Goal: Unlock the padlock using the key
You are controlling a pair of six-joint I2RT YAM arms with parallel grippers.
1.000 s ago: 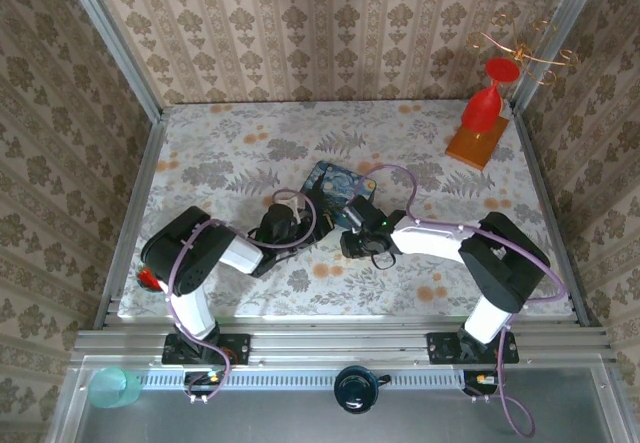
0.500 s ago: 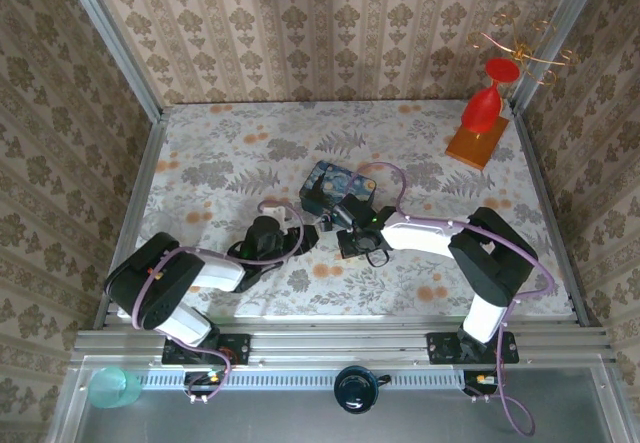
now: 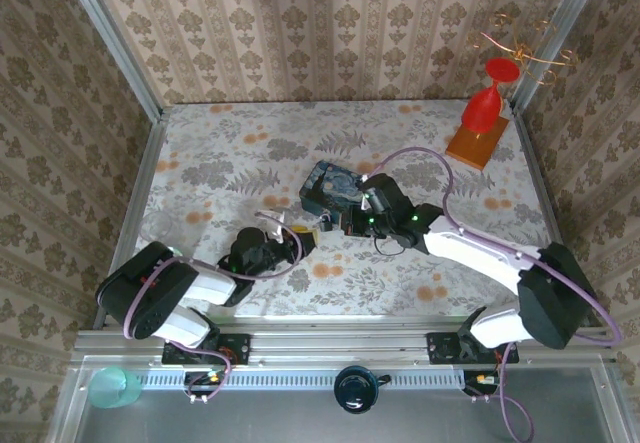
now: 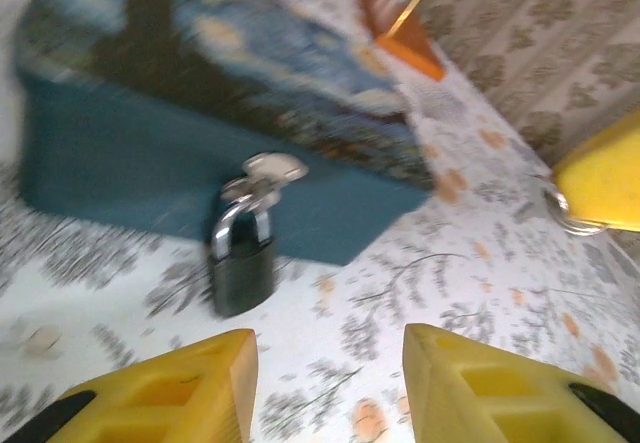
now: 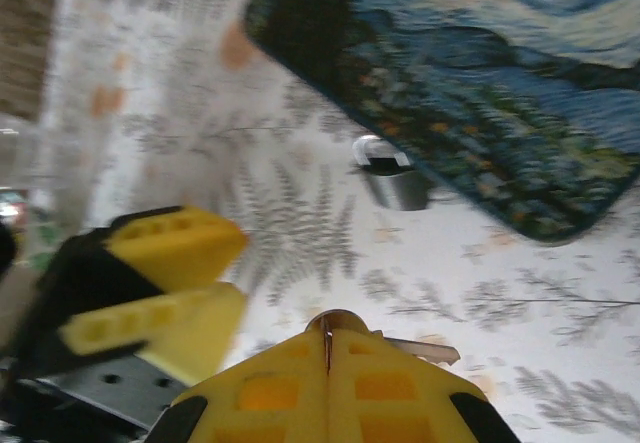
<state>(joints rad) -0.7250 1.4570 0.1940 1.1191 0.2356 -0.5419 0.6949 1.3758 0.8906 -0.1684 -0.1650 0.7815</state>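
Note:
The padlock [image 4: 242,268], a small black block with a silvery loop, hangs from the latch on the front of the blue swirl-painted tin [image 4: 130,173]. My left gripper [image 4: 330,378] is open just short of it, with bare tablecloth between its yellow fingers. My right gripper [image 5: 328,335] is shut on the key [image 5: 420,347], whose round head and blade stick out at the fingertips. The padlock [image 5: 392,185] lies a little ahead of that gripper. From above, the left gripper [image 3: 303,238] and the right gripper [image 3: 336,225] meet in front of the tin [image 3: 330,178].
A red goblet [image 3: 482,105] stands on an orange block [image 3: 476,143] at the back right, under a gold wire stand [image 3: 528,45]. Patterned walls and metal rails close in the table. A teal cup [image 3: 112,387] sits off the table at the near left.
The right gripper has closed on the key and its arm has stretched out to the right. The left arm has drawn back toward the near left, away from the tin.

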